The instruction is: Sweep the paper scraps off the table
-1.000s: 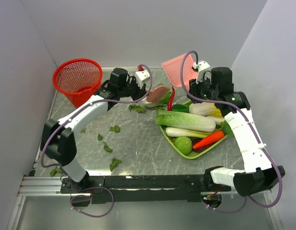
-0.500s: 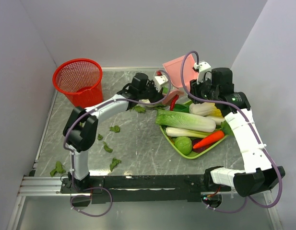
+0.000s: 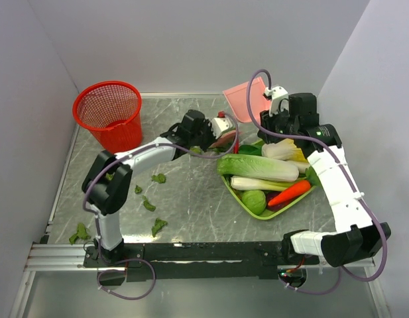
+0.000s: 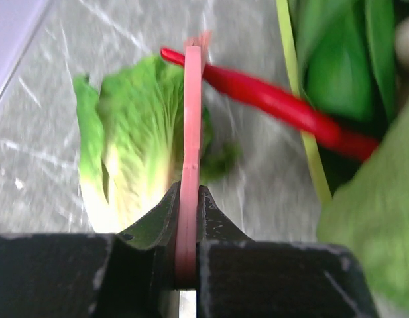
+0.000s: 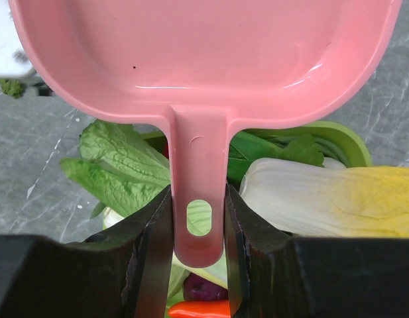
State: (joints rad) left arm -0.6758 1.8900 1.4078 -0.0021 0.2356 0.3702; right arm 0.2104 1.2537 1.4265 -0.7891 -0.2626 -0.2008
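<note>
At the far middle of the surface, the left gripper is pinched shut on a thin pink tool seen edge-on. It is probably the sweeper, though its working end is not clear. The tool sits right over a toy lettuce and just beside a red chili. That is the main hazard: a stroke begun from this spot would likely drag those 2 toys along rather than the paper scraps. The scraps lie mostly well apart from the tool, scattered over the near-left part of the surface, with 1 right at the near-left edge where a careless push could send it off. So narrow a grip on so flat a handle could also let the tool twist under side load. The right gripper is clamped on the handle of the pink dustpan, which hangs in the air by the far corner of the lime tray, off the surface — with no pan edge down, swept scraps would have nowhere to land, and lowering it here risks knocking the vegetables. The left arm is stretched long from its near-left base, elbow raised, forearm running right and away — gripper pointing toward the tray. The right arm climbs along the right side, then bends left at the wrist, its gripper pointing toward the far wall with the pan held out ahead.
</note>
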